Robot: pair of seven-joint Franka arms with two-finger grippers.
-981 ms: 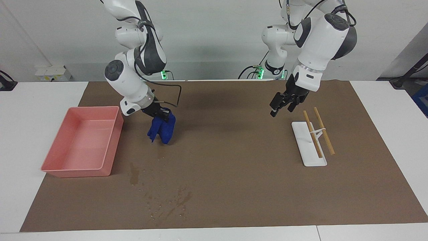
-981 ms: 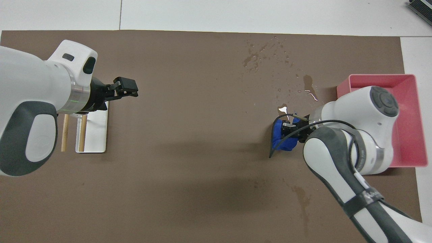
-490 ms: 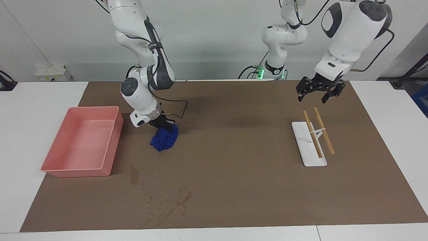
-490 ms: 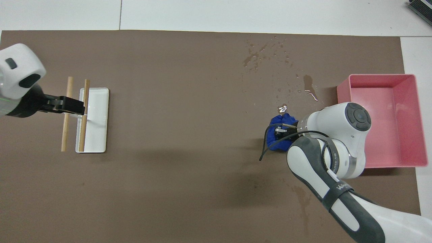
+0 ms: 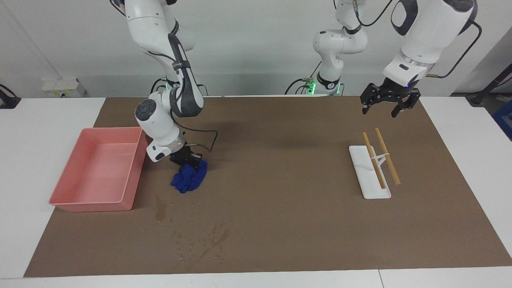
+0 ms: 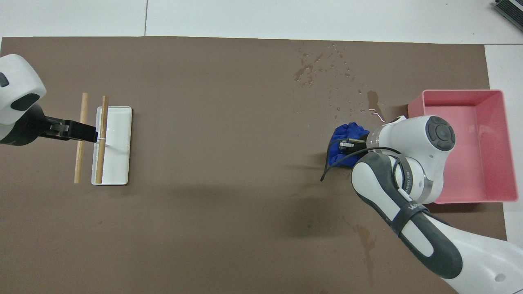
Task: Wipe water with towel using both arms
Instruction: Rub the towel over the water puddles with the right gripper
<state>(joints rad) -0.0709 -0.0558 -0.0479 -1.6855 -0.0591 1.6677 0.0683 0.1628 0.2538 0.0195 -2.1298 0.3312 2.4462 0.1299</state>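
I hold one small royal-blue fuzzy towel [image 5: 189, 179] in my right gripper [image 5: 187, 161], which is clenched on its upper part. The towel is bunched into a lump and its lower part rests on the brown mat [image 5: 280, 224], so I cannot give it a clear long axis; the lump hangs from my gripper toward the mat edge farther from the robots. My landmark is the pink rectangular plastic tray [image 5: 132, 182]. The towel lies just beside the tray, toward the left arm's end of the worktop [image 5: 48, 116], apart from its wall.

The water [image 5: 204, 240] is one group of dark glossy streaks and many small droplets on the mat, farther from the robots than the towel. One longer streak [image 5: 161, 208] lies near the tray's corner, with its long axis running away from the robots. The towel does not touch these streaks.

My left gripper [image 5: 386, 105] is raised over the mat, with its fingers [image 5: 366, 106] spread open and holding nothing. It waits above the ground near one white flat rectangular holder [image 5: 366, 176], which carries two wooden sticks [image 5: 380, 158] side by side. This holder is well apart from the tray.

Between the towel and the holder the mat is bare. The droplets reach near the mat edge farthest from the robots.
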